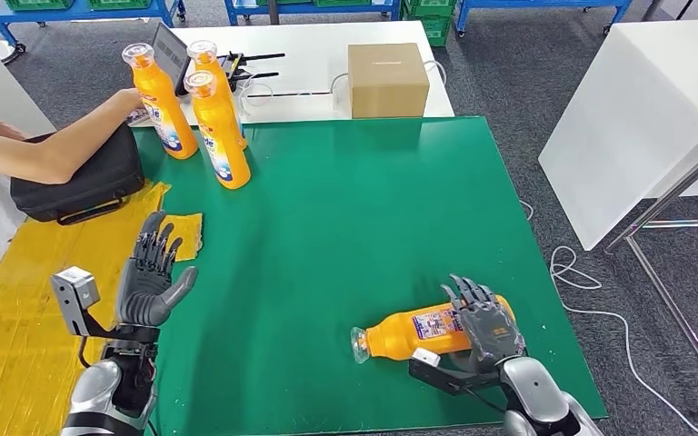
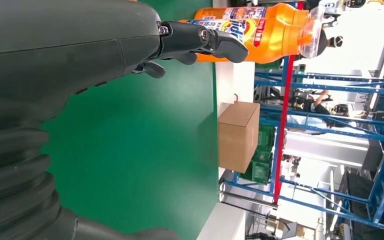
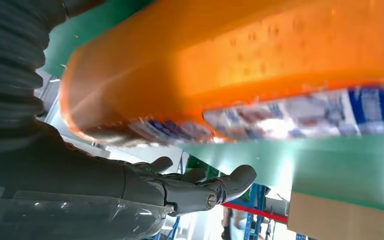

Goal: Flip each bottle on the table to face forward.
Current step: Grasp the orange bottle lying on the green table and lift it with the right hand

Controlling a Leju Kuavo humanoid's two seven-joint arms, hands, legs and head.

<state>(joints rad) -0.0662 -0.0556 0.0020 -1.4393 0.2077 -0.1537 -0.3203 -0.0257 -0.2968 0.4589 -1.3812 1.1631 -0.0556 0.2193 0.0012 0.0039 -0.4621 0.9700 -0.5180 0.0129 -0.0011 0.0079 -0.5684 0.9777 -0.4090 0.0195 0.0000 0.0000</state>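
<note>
Right hand lies over the base end of an orange plastic bottle with a clear cap and a printed label, which rests on its side near the front edge of the green table mat, cap pointing to the robot's left. The fingers do not clasp it. Left hand hovers with fingers spread, holding nothing. Three upright orange bottles stand at the far left, where a person's arm reaches behind them. From the right wrist, the fingers show straight beside the bottle's underside.
</note>
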